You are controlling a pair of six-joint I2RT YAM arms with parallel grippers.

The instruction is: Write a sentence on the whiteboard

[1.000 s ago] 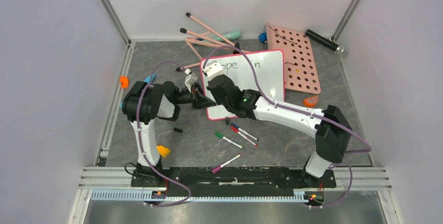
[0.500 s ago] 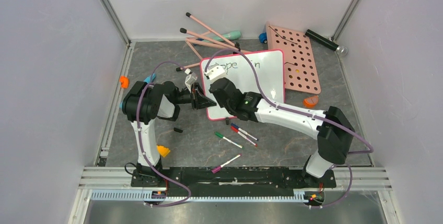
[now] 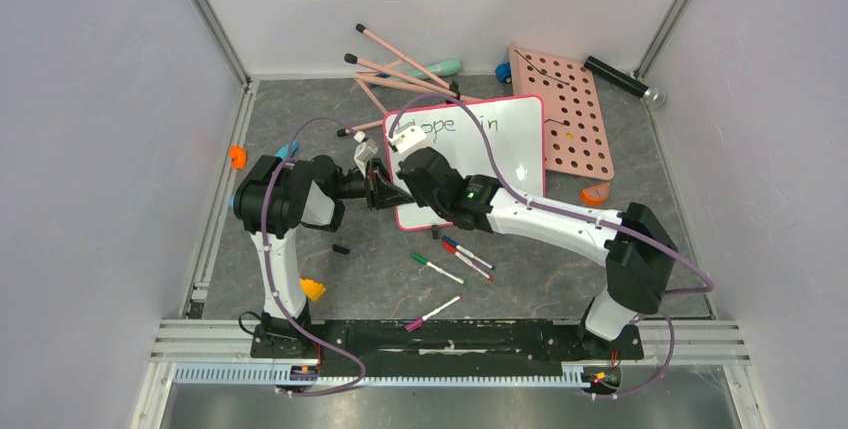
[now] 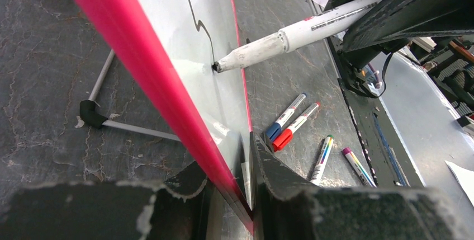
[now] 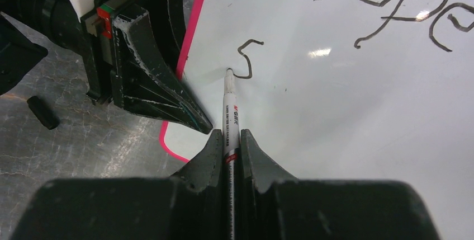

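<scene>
A large glossy whiteboard with a pink-red rim and rounded corners is propped up over the grey mottled table, in the middle towards the back. Its right edge meets a pink panel full of round holes. The sentence is thin black handwriting. From above, the top line shows the letters "ope in", and its first letter is hidden behind the right arm. On the second line, near the board's lower left corner, there is only a small "s"-shaped stroke. The left gripper reaches in from the left, its two dark fingers set narrowly apart and clamped on the board's left edge close to the near corner, one finger above the pink rim and one below. The right gripper is closed tightly around a white marker that points straight out past its fingertips. The marker's black tip touches the white surface at the lower end of the "s" stroke, just beside the left gripper's fingers. Several loose capped pens lie on the table in front of the board.
</scene>
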